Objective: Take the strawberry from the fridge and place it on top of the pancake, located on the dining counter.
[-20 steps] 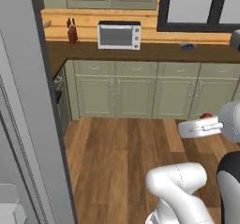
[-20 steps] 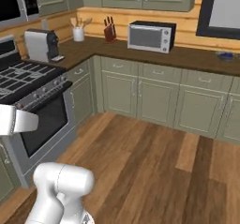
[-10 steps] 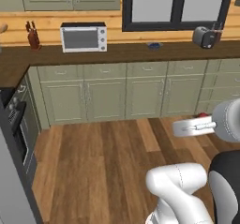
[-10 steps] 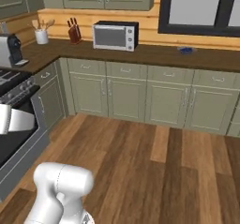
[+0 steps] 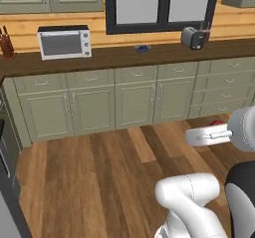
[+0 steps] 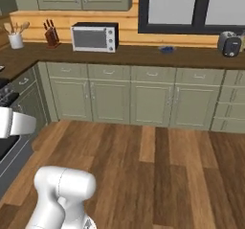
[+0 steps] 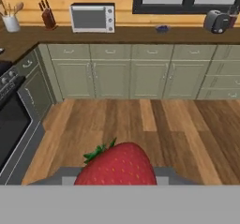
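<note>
Now: one strawberry (image 7: 116,166) clamped in gripper (image 5: 217,127) | one microwave (image 5: 64,42) | one toaster (image 5: 192,37)

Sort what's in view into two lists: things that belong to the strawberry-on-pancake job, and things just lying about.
Belongs to the job:
- strawberry, held in the shut hand

Just lying about:
- microwave
- toaster
- knife block
- utensil jar
- small blue item on the worktop
- stove
</note>
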Robot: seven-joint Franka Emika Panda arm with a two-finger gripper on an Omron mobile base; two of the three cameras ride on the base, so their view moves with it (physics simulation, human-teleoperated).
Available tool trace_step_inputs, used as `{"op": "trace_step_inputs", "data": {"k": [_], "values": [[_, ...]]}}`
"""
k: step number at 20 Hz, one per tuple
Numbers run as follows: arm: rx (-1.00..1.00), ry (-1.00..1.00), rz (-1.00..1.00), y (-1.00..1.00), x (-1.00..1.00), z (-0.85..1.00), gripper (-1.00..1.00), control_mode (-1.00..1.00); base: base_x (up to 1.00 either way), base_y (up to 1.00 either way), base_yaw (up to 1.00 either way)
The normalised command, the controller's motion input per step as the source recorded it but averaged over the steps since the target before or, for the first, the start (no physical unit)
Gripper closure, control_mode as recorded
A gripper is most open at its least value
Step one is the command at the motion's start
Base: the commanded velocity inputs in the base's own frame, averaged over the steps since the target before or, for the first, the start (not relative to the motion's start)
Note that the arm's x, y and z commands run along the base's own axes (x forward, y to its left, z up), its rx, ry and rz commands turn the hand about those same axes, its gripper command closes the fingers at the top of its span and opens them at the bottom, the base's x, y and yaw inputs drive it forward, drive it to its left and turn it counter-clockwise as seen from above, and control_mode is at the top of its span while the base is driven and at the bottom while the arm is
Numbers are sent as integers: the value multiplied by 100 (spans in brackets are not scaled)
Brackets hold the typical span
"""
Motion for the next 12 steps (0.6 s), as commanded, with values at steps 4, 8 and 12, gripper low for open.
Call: {"op": "trace_step_inputs", "data": {"k": [4, 8, 12], "values": [[0, 0, 0, 0, 0, 0, 100, 100, -35, 94, -42], [0, 0, 0, 0, 0, 0, 100, 100, -100, 35, -23], [0, 0, 0, 0, 0, 0, 100, 100, -88, 15, -13]]}}
